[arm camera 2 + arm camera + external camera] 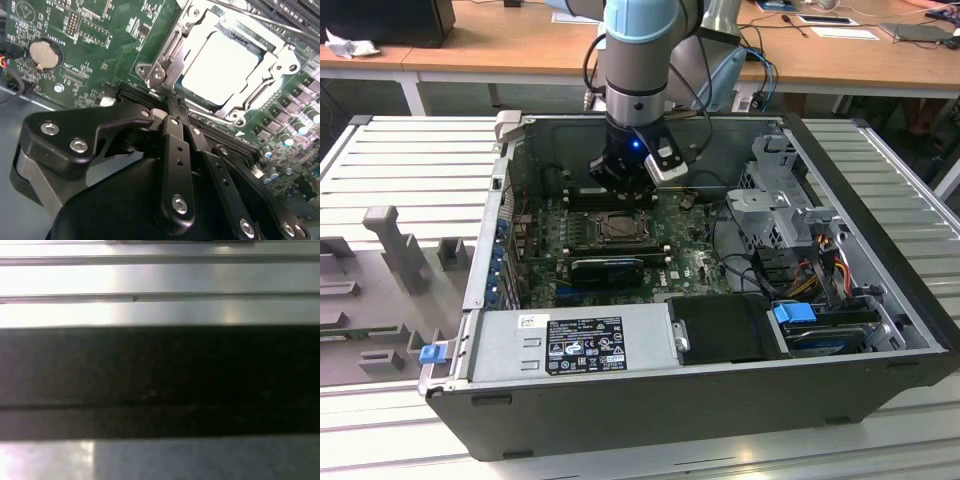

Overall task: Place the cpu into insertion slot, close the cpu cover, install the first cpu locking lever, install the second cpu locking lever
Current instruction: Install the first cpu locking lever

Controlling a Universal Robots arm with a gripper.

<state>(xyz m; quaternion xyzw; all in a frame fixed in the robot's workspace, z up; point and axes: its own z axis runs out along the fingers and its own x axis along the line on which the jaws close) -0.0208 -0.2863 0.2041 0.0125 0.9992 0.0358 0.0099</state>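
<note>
- Open PC case (pixel 880 330) lying on its side on a ribbed metal table (pixel 400 160), green motherboard (pixel 690 262) facing up.
- Arm reaching down into the case, gripper (pixel 620 183) hovering just above the board, right behind the insertion slot (pixel 620 229) as seen in the exterior view.
- In the second wrist view, gripper (pixel 172 107) fingers pressed together, tips meeting with nothing between them (black linkages taking up the lower half of that picture).
- cpu (pixel 222 65) already seated in the insertion slot (pixel 272 87), silver top face glaring bright under the light.
- cpu cover (pixel 202 27) down flat over the chip, metal frame around it, chip showing through the window.
- Fingertips sitting right at the socket's near corner, by the hinge end with its screw (pixel 159 75); can't tell whether actually touching the metal there.
- Thin locking lever (pixel 167 50) running along one side of the frame, close to the fingertips.
- Coin battery (pixel 44 53) off on the board, well apart from the socket.
- First wrist view: just pale ribbed metal and a dark band.
</note>
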